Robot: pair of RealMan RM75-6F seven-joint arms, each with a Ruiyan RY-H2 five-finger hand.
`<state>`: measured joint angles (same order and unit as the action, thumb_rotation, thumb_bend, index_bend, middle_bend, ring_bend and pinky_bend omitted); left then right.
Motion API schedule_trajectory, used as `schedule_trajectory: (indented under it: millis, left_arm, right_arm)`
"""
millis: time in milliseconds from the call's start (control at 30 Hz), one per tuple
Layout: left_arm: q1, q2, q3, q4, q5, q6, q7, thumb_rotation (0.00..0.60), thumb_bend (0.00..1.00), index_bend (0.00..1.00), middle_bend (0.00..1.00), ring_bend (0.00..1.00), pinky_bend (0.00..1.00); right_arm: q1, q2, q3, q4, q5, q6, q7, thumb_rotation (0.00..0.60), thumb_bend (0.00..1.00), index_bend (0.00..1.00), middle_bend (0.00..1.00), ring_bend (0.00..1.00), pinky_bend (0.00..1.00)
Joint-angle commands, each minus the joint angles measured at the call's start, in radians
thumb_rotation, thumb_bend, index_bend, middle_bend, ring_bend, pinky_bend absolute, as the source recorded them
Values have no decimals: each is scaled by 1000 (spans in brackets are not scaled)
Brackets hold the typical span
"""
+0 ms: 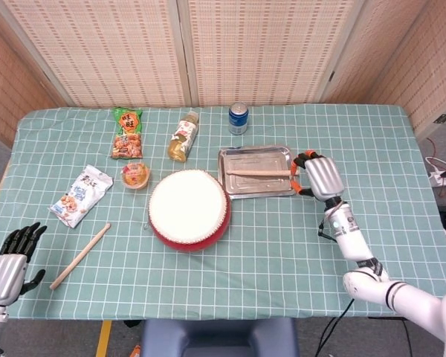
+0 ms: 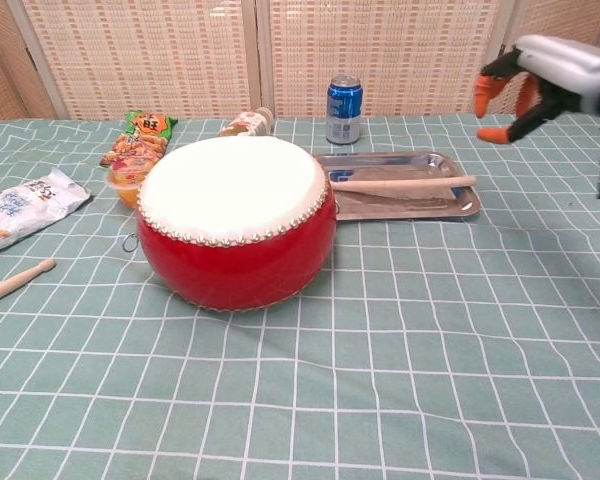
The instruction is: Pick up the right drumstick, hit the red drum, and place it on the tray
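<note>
Drumstick (image 1: pixel 257 172) lies flat in the metal tray (image 1: pixel 285 190), lengthwise across it, one end projecting slightly past the tray's right rim in the chest view (image 2: pixel 400 183); nothing touches it. Tray sits just right of the red drum (image 1: pixel 189 209), its near-left corner close behind the drum's rim. Right hand (image 1: pixel 319 175) is raised off the table to the right of the tray, apart from tray and stick, holding nothing; fingers (image 2: pixel 490 92) spread and loosely curved, orange fingertips visible in both views. Left hand (image 1: pixel 10 258) hangs at the near-left edge of the head view, over the table's corner, fingers apart, holding nothing; outside the chest view. Second drumstick (image 1: pixel 80 256) lies diagonally on the green checked tablecloth (image 1: pixel 245 275) at left front, well apart from the drum. Behind the drum: blue can (image 1: pixel 238 118) upright, bottle (image 1: pixel 183 137) lying on its side, orange-green snack bag (image 1: pixel 126 134), small jelly cup (image 1: pixel 136 175) just left of the drum. White snack bag (image 1: pixel 82 195) lies further left. Black cable runs from the right wrist down over the table's near side
</note>
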<state>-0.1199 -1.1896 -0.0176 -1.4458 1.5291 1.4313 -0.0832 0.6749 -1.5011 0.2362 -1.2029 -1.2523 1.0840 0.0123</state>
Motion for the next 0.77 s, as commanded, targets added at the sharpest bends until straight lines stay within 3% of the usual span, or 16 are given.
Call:
schedule_trajectory:
  millis: [33,300,467,567,767]
  left_arm:
    - [-8,6,-7,-16,5,4,14,600,261,0,0,0,26]
    - [-16,11,-13,-42,7,7,43,600,261,0,0,0,25]
    - [-20,17,-14,-60,5,8,62,600,263,0,0,0,25]
    - [-19,20,-15,-69,8,14,72,600,263,0,0,0,25]
    - [-12,17,-23,-75,-1,36,91,600,262,0,0,0,19]
  right_arm:
    - [-257,247,-106,-336,-38,272,-126,600,291,521,400,290,464]
    - [-462,336,-210,-431,-115,456,-33,600,290,412,378,227,368]
    - [-529,389,-277,-487,-165,461,15,600,290,197,221,64,145]
    - [-548,410,-290,-507,-203,474,31,600,291,110,140,1,17]
    - [-567,411,-282,-513,-216,474,2,600,290,67,90,0,0]
